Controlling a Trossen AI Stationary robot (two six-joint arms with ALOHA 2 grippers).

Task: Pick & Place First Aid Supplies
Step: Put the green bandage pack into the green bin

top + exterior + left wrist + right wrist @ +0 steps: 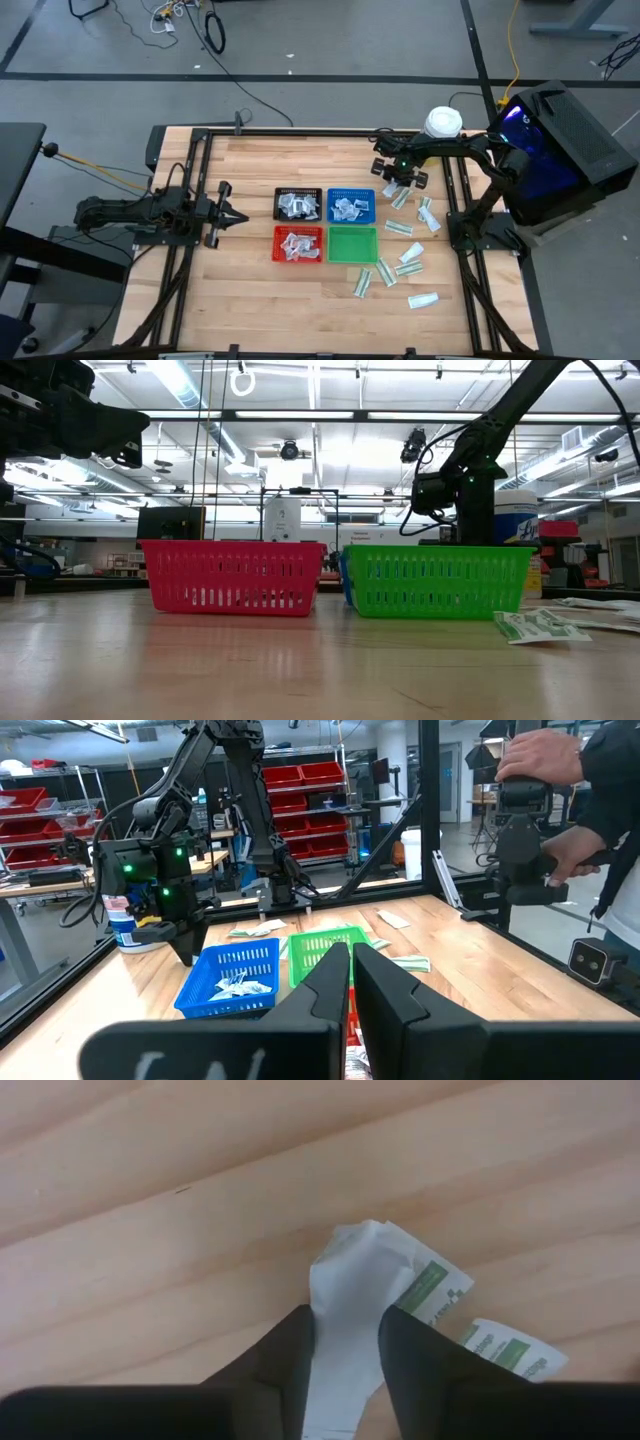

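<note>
The right hand (345,1342) is lowered to the counter (150,1230) beside the blue tray (351,206), clenched on a white-and-green packet (360,1295) seen close up by its wrist camera, while the left hand (232,214) is parked clenched left of the trays.

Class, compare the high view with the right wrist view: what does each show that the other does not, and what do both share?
Only the high view shows the black tray, blue tray, red tray, green tray, white jar and the waiting left hand.

Only the right wrist view shows close up the right hand pinching a white-and-green packet.

Both show packets on the wooden table.
</note>
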